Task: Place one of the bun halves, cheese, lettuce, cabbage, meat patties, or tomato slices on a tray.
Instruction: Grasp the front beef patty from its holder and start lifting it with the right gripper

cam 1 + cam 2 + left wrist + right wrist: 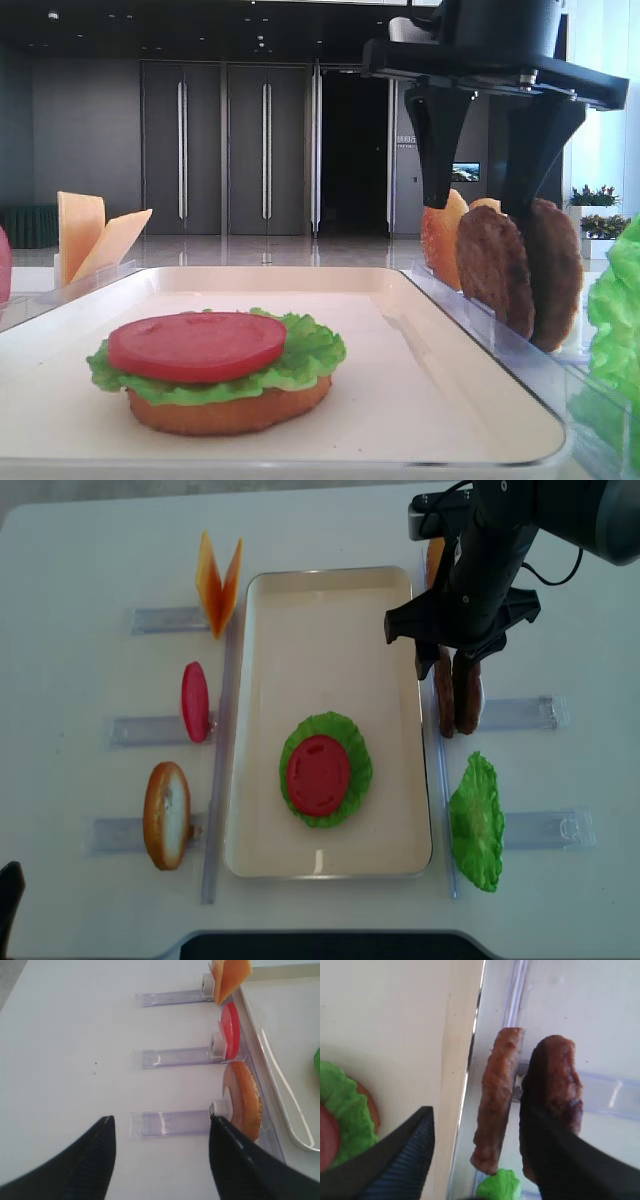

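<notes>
Standing on edge in the clear holder (520, 713) just right of the tray (262, 710), the nearer meat patty (495, 1102) looks light and stiff, so the open right gripper (477, 1152), its jaws astride it, should pinch its flat faces.

Cream-white rectangular tray (400, 610) at centre, long axis running 12 to 6 o'clock. On it, toward 6 o'clock, a stack: bun half (230, 410) at the bottom, ruffled green lettuce (352, 742), red tomato slice (318, 770) on top. At the tray's 9 o'clock side, standing on edge: two cheese slices (218, 580) splayed in a V toward 11 o'clock, a tomato slice (194, 701), a bun half (165, 814) toward 7 o'clock. At 3 o'clock, two brown meat patties (458, 700) upright side by side; a lettuce leaf (477, 821) toward 5 o'clock
</notes>
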`<state>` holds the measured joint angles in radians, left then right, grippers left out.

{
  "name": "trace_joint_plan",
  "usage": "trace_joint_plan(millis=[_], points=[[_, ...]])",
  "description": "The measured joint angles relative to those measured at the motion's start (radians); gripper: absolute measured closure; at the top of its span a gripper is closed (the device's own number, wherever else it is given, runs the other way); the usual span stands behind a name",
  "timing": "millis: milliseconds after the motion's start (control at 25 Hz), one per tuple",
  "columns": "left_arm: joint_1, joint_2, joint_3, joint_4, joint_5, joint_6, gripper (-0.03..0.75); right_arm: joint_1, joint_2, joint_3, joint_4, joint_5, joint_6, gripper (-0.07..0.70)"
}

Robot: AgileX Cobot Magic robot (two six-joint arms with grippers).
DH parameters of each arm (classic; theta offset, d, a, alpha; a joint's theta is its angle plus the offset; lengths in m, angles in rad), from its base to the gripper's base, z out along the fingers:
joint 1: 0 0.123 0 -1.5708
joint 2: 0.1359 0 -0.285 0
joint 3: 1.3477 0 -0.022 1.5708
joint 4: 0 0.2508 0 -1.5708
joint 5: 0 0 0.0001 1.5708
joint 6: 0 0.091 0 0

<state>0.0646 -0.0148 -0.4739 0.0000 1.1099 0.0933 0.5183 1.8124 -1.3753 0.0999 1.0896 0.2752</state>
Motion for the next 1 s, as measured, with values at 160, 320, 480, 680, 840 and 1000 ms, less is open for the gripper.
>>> trace_joint_plan(millis=[160,320,480,680,840,1000], points=[[0.000,0.000,0.000,0.000,0.000,0.000,0.263,0.000,0.000,0.000,-0.002,0.000,-0.003,0.210],[0.000,0.000,0.000,0.000,0.000,0.000,0.263,0.000,0.009,0.000,-0.002,0.004,-0.005,0.210],[0.000,0.000,0.000,0.000,0.000,0.000,0.263,0.000,0.039,0.000,-0.002,0.012,-0.016,0.210],[0.000,0.000,0.000,0.000,0.000,0.000,0.263,0.000,0.041,0.000,-0.002,0.017,-0.021,0.210],[0.000,0.000,0.000,0.000,0.000,0.000,0.263,0.000,0.041,0.000,-0.002,0.018,-0.021,0.210],[0.000,0.000,0.000,0.000,0.000,0.000,0.263,0.000,0.041,0.000,-0.002,0.019,-0.021,0.210]])
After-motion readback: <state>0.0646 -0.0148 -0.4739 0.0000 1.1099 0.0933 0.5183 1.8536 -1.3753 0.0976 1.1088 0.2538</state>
